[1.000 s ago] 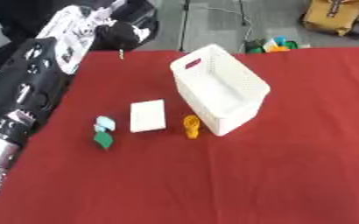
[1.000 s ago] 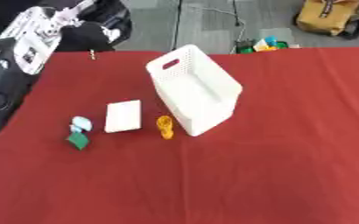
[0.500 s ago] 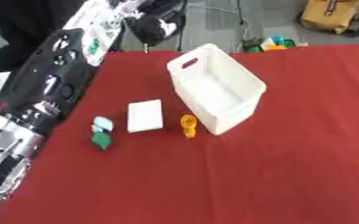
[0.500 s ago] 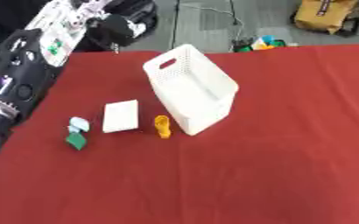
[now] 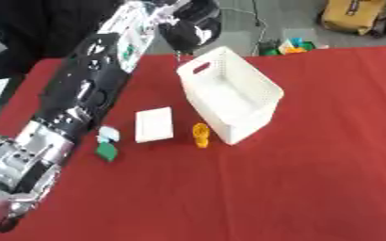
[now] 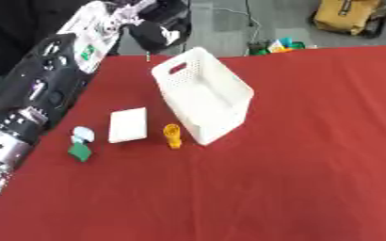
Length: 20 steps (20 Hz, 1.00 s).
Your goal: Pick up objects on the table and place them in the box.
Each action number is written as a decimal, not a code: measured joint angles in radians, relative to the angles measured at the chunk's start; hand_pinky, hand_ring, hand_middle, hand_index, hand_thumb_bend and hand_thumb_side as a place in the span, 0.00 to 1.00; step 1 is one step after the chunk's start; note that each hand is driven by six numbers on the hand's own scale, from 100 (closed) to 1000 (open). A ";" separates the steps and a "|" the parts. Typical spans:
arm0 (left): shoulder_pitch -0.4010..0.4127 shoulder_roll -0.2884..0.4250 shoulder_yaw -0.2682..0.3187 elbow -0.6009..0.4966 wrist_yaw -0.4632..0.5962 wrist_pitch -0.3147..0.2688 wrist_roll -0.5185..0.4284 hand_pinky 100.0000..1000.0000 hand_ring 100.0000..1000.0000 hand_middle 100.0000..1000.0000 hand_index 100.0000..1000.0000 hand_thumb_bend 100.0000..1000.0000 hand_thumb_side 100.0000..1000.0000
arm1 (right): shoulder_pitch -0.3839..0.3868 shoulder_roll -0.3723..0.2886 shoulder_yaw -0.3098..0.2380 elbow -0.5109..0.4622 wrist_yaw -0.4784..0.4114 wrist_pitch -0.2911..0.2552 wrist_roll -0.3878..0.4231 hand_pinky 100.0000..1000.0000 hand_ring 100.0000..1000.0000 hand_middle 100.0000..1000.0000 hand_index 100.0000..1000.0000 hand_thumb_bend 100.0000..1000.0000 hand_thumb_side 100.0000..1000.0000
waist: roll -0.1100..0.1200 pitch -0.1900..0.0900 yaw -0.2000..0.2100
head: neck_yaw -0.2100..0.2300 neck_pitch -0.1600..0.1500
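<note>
4 items beside 1 white box (image 5: 229,96): white pad (image 5: 154,124), orange piece (image 5: 200,135), green piece (image 5: 107,150), light blue piece.

A matt red cloth (image 5: 311,155) covered the table. The box (image 5: 229,96) looked like white perforated plastic, faintly glossy. Just left of the box, the flat white pad (image 5: 154,124) looked smooth and matt. My left arm (image 5: 81,101) showed glossy black shells and silver metal.
</note>
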 measured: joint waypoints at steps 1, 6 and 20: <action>-0.001 -0.005 0.002 0.008 -0.008 -0.002 0.003 0.00 0.27 0.32 0.45 0.00 0.23 | 0.000 0.000 0.000 0.000 -0.001 -0.001 0.001 0.56 0.52 0.46 0.52 0.00 0.87 | 0.001 0.001 -0.001 | 0.002 -0.001; -0.006 -0.025 0.006 0.041 -0.048 -0.015 0.018 0.00 0.28 0.32 0.46 0.00 0.23 | -0.008 0.000 0.006 0.000 -0.005 -0.001 0.004 0.56 0.52 0.46 0.52 0.00 0.87 | 0.003 0.006 -0.012 | 0.007 -0.006; -0.006 -0.074 0.013 0.119 -0.146 -0.035 0.070 0.00 0.31 0.34 0.47 0.00 0.23 | -0.018 0.000 0.012 0.000 -0.009 -0.005 0.018 0.56 0.52 0.46 0.52 0.00 0.87 | 0.009 0.026 -0.040 | 0.017 -0.017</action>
